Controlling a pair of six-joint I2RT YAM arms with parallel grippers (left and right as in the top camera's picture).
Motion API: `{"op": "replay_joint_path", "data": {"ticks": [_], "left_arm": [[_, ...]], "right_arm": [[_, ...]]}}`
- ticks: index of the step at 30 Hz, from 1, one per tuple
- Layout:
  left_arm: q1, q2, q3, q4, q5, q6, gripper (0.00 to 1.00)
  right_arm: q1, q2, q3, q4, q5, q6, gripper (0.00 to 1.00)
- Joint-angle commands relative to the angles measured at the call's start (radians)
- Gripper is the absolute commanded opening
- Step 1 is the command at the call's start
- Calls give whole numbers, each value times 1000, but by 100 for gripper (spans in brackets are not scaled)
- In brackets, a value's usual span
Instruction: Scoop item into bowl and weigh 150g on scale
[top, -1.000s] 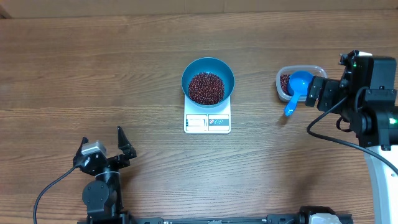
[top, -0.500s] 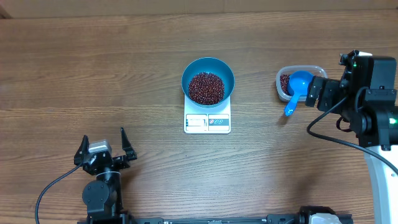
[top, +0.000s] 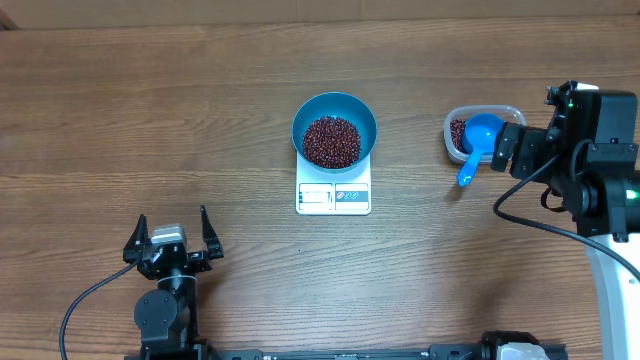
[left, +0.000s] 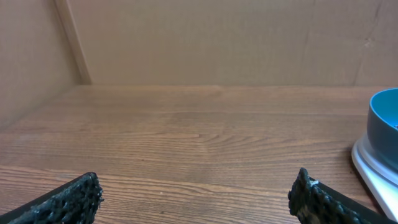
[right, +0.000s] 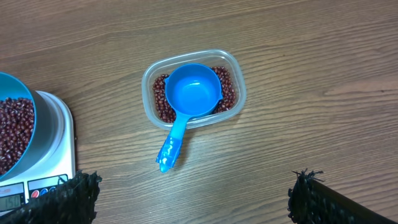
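The left gripper, in the lower left of the overhead frame, has its two black textured fingers spread fully wide. Only the bare brown wood-grain table lies between them. The right gripper, at the right edge, is spread just as wide and grips nothing.

Just beside the right gripper is a clear rounded-rectangle plastic tub. A small bright blue handled scoop rests in it, cup upward and empty, its handle slanting out over the tub's lower-left rim. Some beans lie around the cup.

Near the centre of the overhead frame, well apart from both grippers, is the flat white square scale. The round, deep teal-blue bowl sits on it and holds a loose maroon heap of small dark red-brown beans. The bowl leaves the scale's front display panel uncovered.
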Motion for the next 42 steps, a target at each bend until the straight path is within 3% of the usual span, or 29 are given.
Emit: {"op": "replay_joint_path", "data": {"ticks": [1,33,42], "left_arm": [[-4,-11,-3,-1,12,23,100],[-4,-11,-3,-1,12,23,100],[-4,-11,-3,-1,12,23,100]], "right_arm": [[-2,-1,32,6,8,-4,100],[16,-2,32,8,8,-1,100],[14,-126,-26,69,-6,9,100]]}}
